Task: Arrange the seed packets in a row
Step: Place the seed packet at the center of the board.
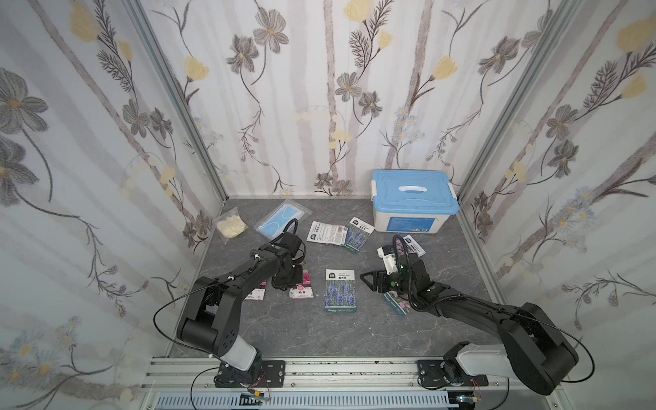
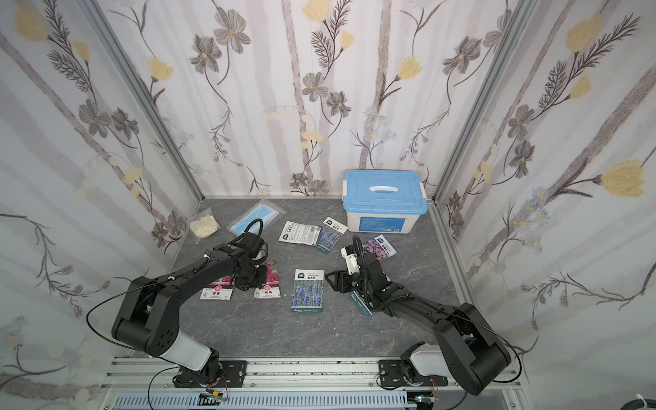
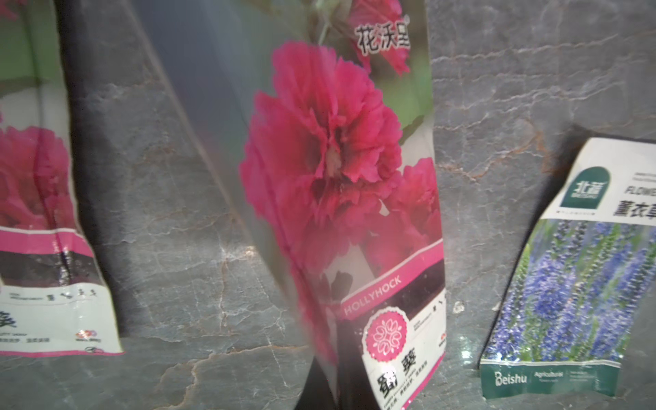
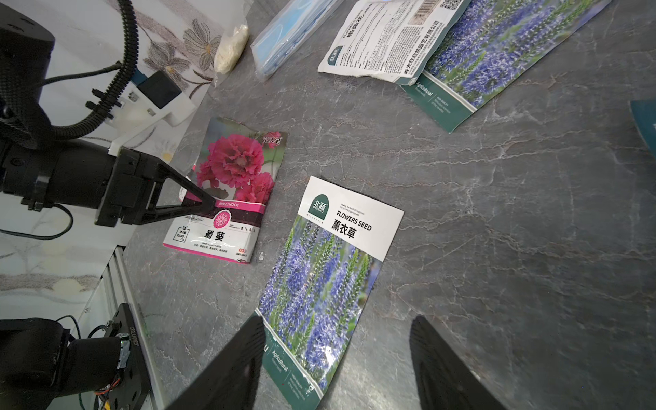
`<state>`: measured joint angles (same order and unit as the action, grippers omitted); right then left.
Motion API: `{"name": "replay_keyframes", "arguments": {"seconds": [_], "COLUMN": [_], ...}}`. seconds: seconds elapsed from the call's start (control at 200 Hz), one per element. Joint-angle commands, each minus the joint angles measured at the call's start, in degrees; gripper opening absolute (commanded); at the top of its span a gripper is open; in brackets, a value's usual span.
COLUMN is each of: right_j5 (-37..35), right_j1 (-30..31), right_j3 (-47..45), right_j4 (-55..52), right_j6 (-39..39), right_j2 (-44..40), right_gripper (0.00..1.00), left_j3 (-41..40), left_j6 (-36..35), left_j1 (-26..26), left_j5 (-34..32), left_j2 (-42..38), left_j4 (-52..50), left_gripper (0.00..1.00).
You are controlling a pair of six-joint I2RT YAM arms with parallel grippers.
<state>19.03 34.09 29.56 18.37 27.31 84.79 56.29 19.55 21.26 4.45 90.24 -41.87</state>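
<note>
Several seed packets lie on the grey table. My left gripper (image 1: 284,280) is shut on the edge of a red hollyhock packet (image 3: 337,170) (image 4: 230,198), which curls up at the pinch. A second hollyhock packet (image 1: 257,293) lies left of it, partly under the arm. A lavender packet (image 1: 340,291) (image 4: 330,269) lies flat in the middle. My right gripper (image 4: 337,340) (image 1: 367,280) hovers open at that packet's right side, holding nothing. Another packet (image 1: 397,303) sits under the right arm. At the back lie a white-backed packet (image 1: 326,232), a lavender one (image 1: 358,234) and a pink-purple one (image 1: 411,246).
A white box with a blue lid (image 1: 413,198) stands at the back right. A clear bag with a blue face mask (image 1: 280,222) and a bag of cream-coloured stuff (image 1: 231,225) lie at the back left. Papered walls close in three sides.
</note>
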Motion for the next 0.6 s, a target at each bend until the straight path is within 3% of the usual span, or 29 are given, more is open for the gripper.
{"name": "replay_keyframes", "arguments": {"seconds": [0.0,0.055,0.25,0.36,0.48,0.594], "right_j5": [0.6,1.0,1.6,1.6,1.7,3.1], "right_j1": [-0.1,-0.2,-0.1,-0.1,-0.7,-2.0], "right_j3": [0.1,0.1,-0.1,-0.3,-0.6,-0.9], "right_j4": [2.5,3.0,4.0,4.2,4.5,5.4], "right_j6": [-0.9,-1.0,-1.4,-1.3,-1.0,-0.5], "right_j2": [0.8,1.4,2.7,3.0,2.6,2.5], "right_gripper": [0.68,0.69,0.75,0.75,0.75,0.75], "left_j3": [1.5,2.1,4.8,8.2,10.0,8.4], "left_j6": [-3.3,-4.0,-6.4,-6.2,-3.6,0.7], "left_j1": [-0.1,-0.1,-0.7,-0.6,0.8,5.4], "left_j5": [-3.9,-5.7,-14.4,-16.8,-11.9,-7.8], "left_j2": [1.2,1.7,-0.4,-2.9,-6.0,-6.6], "left_j4": [-4.8,-6.6,-11.9,-14.0,-12.2,-6.9], "left_gripper": [0.12,0.30,0.70,0.74,0.75,0.75]}}
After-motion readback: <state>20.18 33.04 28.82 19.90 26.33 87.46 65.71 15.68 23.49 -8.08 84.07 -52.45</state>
